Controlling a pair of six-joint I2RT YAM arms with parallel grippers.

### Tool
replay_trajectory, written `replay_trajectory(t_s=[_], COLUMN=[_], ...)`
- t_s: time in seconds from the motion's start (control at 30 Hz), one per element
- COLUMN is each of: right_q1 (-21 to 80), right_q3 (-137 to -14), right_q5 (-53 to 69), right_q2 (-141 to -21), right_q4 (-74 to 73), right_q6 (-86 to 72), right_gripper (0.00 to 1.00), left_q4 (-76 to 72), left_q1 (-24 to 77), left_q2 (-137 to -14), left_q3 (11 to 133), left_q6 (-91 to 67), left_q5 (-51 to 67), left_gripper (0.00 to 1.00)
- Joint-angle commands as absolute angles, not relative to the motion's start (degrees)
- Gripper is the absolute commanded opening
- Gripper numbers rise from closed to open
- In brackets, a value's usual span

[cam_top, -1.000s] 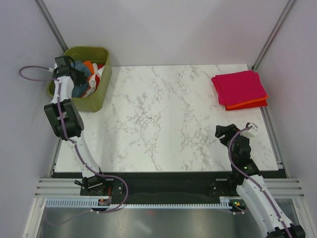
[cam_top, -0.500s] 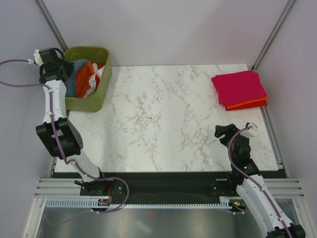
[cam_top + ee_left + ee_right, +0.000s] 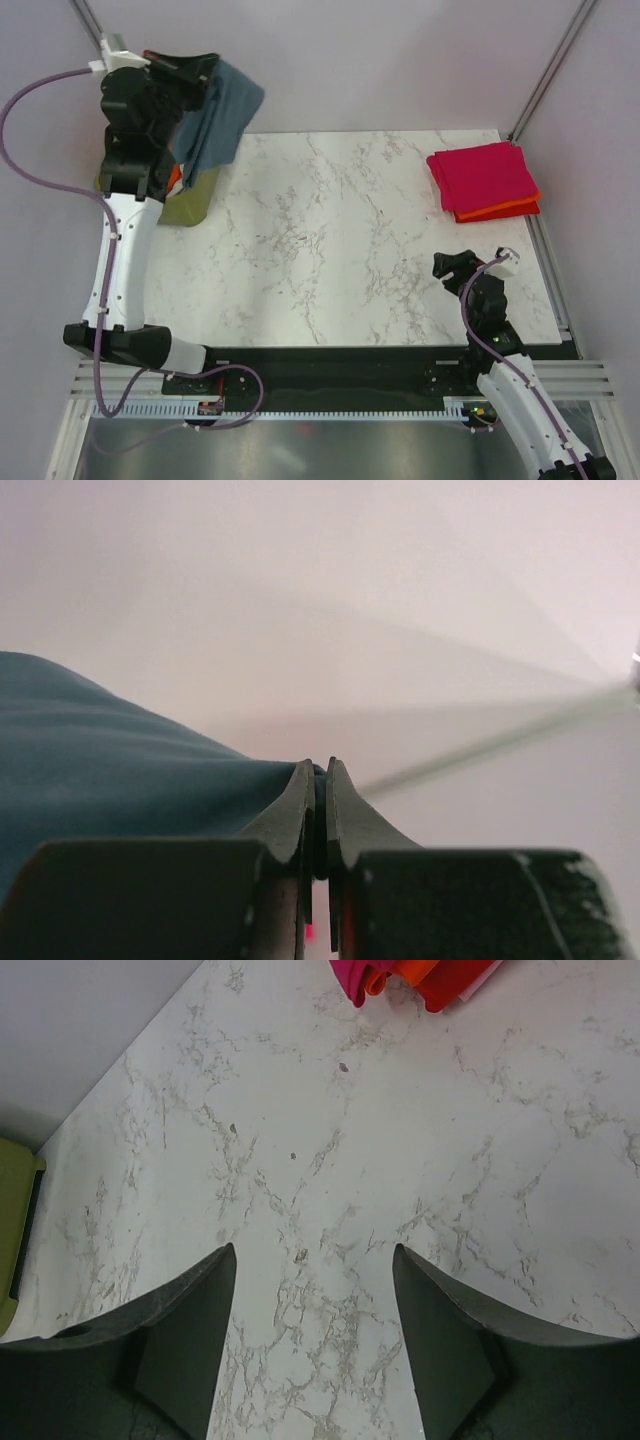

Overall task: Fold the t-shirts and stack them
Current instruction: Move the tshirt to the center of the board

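- Top external view: we see the left gripper [image 3: 205, 72] held high above the olive-green bin [image 3: 195, 200]. It is clamped on the slate blue-grey t-shirt [image 3: 225, 115], which hangs from it over the bin's right side. A magenta-pink t-shirt [image 3: 483, 172] lies folded on an orange-red t-shirt [image 3: 505, 209] at the far right corner of the worktop [image 3: 330, 240]. The right gripper [image 3: 448, 266] hovers near the front right.
- Left wrist view: we see the jaws pressed together on a fold of the blue-grey cloth, which spreads to the left.
- Right wrist view: we see the jaws spread wide over the marble, holding nothing. The folded pair shows at the top edge.
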State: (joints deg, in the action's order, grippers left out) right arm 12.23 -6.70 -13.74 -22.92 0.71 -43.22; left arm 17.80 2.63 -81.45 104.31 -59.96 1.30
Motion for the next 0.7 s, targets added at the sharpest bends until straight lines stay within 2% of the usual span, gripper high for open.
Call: replay_trajectory(t_s=[0.0,0.1,0.17,0.27,0.37,0.4,0.5,0.53,0.67], right_q1=[12.3,12.39,12.39,12.3,12.3,12.3,12.31,12.39,12.31], right_q3=[-7.38,-7.21,-7.03,-7.12,-7.29,-7.47,-7.91,-7.74,-7.47], right_q5=[-12.83,-13.27,-13.27,-13.45,-14.15,-14.93,-15.56,-15.12,-11.52], right_q2=[-21.98,-20.92,-20.31,-19.52,-18.99,-18.81,-18.02,-17.84,-17.84], right_q4=[0.27,0.18,0.18,0.18,-1.67,-2.45,-3.6,-3.43,-2.2], right_q6=[-42.1,-42.1,-42.01,-41.75,-41.66,-41.75,-42.1,-42.27,-40.7], right_gripper=[0.72,0.72,0.72,0.72,0.73,0.73,0.75,0.76,0.79], left_q4=[10.64,8.18,7.47,7.38,6.43,5.2,3.95,4.56,7.91], left_q1=[16.9,28.42,31.37,31.82,31.73,31.64,31.55,31.55,31.55], left_q2=[-77.87,-79.71,-80.77,-77.54,-68.69,-66.38,-60.04,-58.9,-56.26], left_q3=[111.18,112.41,113.46,107.34,88.04,76.15,56.16,52.68,41.85], left_q6=[-66.95,-67.94,-66.89,-65.75,-69.31,-70.48,-72.69,-71.82,-63.49], left_q5=[0.27,-1.67,-1.5,-5.52,-15.62,-17.73,-22.5,-22.59,-19.52], left_gripper=[0.02,0.02,0.02,0.02,0.03,0.05,0.69,0.99,1.0])
